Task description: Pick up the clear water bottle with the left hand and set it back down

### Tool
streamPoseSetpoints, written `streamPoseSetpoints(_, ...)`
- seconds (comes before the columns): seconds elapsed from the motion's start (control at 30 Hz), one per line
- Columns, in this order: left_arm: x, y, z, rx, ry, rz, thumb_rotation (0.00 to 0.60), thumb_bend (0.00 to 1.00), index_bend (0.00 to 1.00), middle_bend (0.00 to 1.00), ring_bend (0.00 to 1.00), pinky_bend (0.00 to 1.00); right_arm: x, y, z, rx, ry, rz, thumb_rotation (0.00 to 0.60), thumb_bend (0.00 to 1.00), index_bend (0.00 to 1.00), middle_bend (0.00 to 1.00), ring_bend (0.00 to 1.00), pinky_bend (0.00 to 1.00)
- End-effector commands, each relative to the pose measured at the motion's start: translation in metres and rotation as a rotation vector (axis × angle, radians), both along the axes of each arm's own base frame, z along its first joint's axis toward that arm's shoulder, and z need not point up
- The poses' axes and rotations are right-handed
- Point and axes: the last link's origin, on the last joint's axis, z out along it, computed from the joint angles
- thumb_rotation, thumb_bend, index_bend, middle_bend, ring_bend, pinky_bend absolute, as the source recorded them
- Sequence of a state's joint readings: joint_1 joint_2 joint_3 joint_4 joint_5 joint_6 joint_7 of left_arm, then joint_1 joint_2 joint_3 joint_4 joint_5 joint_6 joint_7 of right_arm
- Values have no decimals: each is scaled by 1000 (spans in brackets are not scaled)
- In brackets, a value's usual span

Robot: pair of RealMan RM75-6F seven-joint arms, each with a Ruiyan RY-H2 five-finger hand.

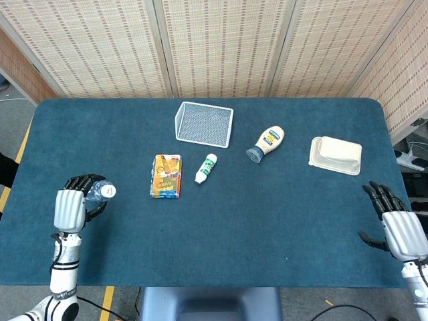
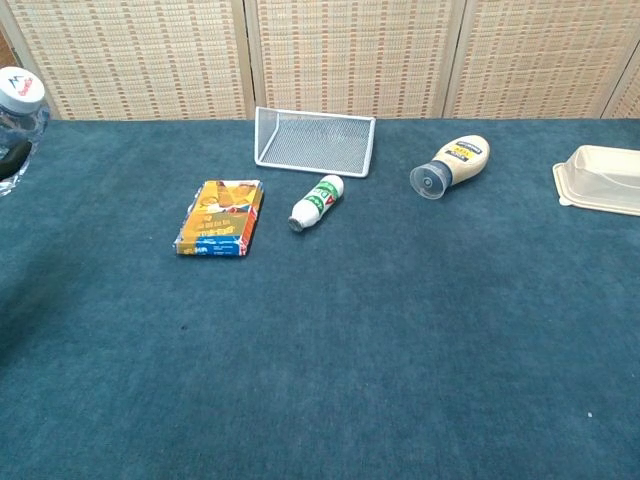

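Item: clear water bottle (image 1: 101, 190), light, smooth, crushable; my left hand (image 1: 72, 206) fingers wrapped round its body. Right hand (image 1: 401, 227) spread, empty.

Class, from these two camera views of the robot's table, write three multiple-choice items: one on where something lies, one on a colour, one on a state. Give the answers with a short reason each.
1. Where does the wire basket stand?
A. At the back of the table, near the screen
B. At the front edge, by the right hand
C. On top of the snack packet

2. What colour is the table covering?
A. Red
B. Dark blue
C. White

3. What is the left hand doing?
A. Lying flat with nothing in it
B. Pressing on the sauce bottle
C. Gripping the clear water bottle

Answers:
1 A, since the basket sits behind the snack packet, close to the woven screen.
2 B, as both views show a dark blue cloth.
3 C, because the head view shows its fingers wrapped round the bottle, cap uppermost.
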State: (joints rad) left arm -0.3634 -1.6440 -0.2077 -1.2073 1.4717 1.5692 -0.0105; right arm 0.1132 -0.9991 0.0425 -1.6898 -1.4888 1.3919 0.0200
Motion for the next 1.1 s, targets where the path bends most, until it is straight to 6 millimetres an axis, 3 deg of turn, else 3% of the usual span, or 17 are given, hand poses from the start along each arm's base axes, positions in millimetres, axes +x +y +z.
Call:
streamPoseSetpoints(0.03, 21, -12, -15, -223, -781, -57, 600, 606, 715, 719, 633, 600, 0, 0, 0, 4, -4, 1, 600, 120, 0, 0, 0, 198)
streamPoseSetpoints(0.2, 36, -19, -9, -394, -1177, -46, 600, 605, 716, 718, 633, 598, 0, 0, 0, 6, -2, 0, 600, 120, 0, 0, 0, 198)
streamPoseSetpoints(0.27, 37, -20, -7, -423, -1205, -40, 600, 606, 715, 718, 633, 556, 0, 0, 0, 11, -6, 1, 600, 120, 0, 0, 0, 198)
streamPoseSetpoints(0.37, 30, -17, -5, -351, -1073, -42, 600, 607, 716, 718, 633, 479, 0, 0, 0, 15, -3, -3, 600, 120, 0, 0, 0, 198)
streamPoseSetpoints(0.53, 8, -11, -15, -202, -750, 14, 600, 606, 717, 719, 635, 478, 0, 0, 0, 23, -3, -3, 600, 120, 0, 0, 0, 198)
streamPoseSetpoints(0.67, -11, -2, -22, -223, -595, 116, 600, 606, 718, 727, 645, 478, 0, 0, 0, 29, -3, -2, 600, 120, 0, 0, 0, 198)
streamPoseSetpoints(0.77, 4, 5, -4, -185, -625, 55, 600, 607, 718, 728, 646, 478, 0, 0, 0, 27, -5, 0, 600, 120, 0, 0, 0, 198)
streamPoseSetpoints(0.97, 58, 7, 46, -54, -762, -169, 600, 607, 722, 731, 646, 478, 0, 0, 0, 39, -4, -2, 600, 120, 0, 0, 0, 198)
streamPoseSetpoints(1.03, 69, 4, 53, -61, -770, -198, 600, 607, 722, 731, 646, 478, 0, 1, 0, 39, -2, -3, 600, 120, 0, 0, 0, 198)
streamPoseSetpoints(1.1, 72, 0, 47, -97, -722, -192, 600, 607, 722, 732, 647, 478, 0, 1, 1, 39, -6, -2, 600, 120, 0, 0, 0, 198)
